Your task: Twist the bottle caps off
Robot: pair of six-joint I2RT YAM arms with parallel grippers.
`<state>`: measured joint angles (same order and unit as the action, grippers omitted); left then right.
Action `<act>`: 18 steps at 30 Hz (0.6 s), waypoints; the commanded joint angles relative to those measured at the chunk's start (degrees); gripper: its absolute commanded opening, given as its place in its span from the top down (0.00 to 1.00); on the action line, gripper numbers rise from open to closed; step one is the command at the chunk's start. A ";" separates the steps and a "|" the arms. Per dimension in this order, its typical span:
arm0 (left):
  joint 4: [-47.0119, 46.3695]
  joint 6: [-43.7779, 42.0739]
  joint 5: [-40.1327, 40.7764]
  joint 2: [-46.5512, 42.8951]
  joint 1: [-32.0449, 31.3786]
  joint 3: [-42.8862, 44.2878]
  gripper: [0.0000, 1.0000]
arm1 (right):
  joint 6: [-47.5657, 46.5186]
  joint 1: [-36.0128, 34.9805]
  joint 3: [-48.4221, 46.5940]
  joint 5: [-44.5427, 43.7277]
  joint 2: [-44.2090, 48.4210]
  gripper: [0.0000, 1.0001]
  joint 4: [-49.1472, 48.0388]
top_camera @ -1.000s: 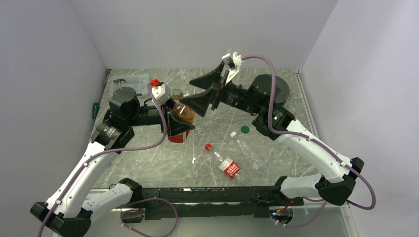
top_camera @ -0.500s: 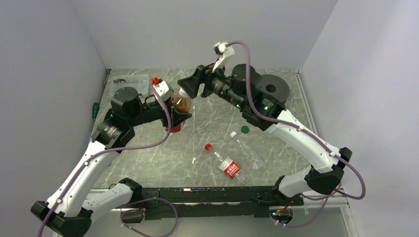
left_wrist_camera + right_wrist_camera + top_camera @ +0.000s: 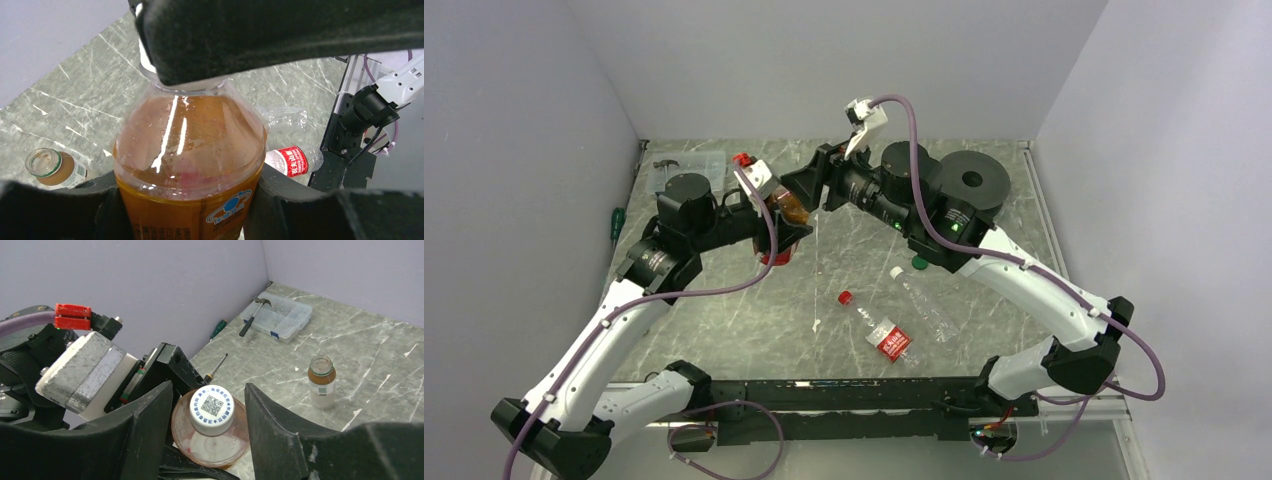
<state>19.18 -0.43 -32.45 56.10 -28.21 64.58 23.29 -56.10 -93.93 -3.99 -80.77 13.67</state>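
Observation:
My left gripper (image 3: 784, 235) is shut on the body of the amber-liquid bottle (image 3: 190, 150) and holds it above the table, left of the middle. Its white cap (image 3: 212, 409), printed with a square code, sits on the neck. My right gripper (image 3: 809, 190) is at the bottle's top. Its jaws flank the cap, and a narrow gap shows on each side, so it is open. On the table lie a red-labelled bottle (image 3: 886, 338) with a red cap (image 3: 845, 297) and a plain bottle (image 3: 927, 305) with a white cap (image 3: 895, 271). A loose green cap (image 3: 919, 263) lies beside them.
A short uncapped bottle (image 3: 321, 381) stands upright on the marble table behind the held one. At the back right is a large black spool (image 3: 972, 180). A clear plastic box (image 3: 282, 315) with a hammer sits at the back left, and screwdrivers (image 3: 217, 329) lie along the left wall.
My right gripper has swung left and down over the amber bottle's cap, and its jaws have narrowed around it. The left arm has shifted the bottle slightly down and back.

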 commanded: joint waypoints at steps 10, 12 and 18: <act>-3.70 2.38 -1.03 0.07 -0.09 0.91 0.84 | 1.17 -0.15 1.32 -1.19 2.08 0.85 -3.46; -3.61 2.65 -1.86 -0.02 -0.07 0.79 0.84 | 0.87 -0.15 1.21 -1.00 2.35 0.92 -3.98; -3.19 4.84 -11.22 -0.20 -0.09 1.45 0.84 | -2.96 0.05 2.95 6.47 4.14 1.00 -8.80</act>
<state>18.20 2.07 -34.20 56.16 -28.14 64.58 23.53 -56.07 -91.74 -3.38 -79.81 12.64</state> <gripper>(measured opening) 0.542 0.339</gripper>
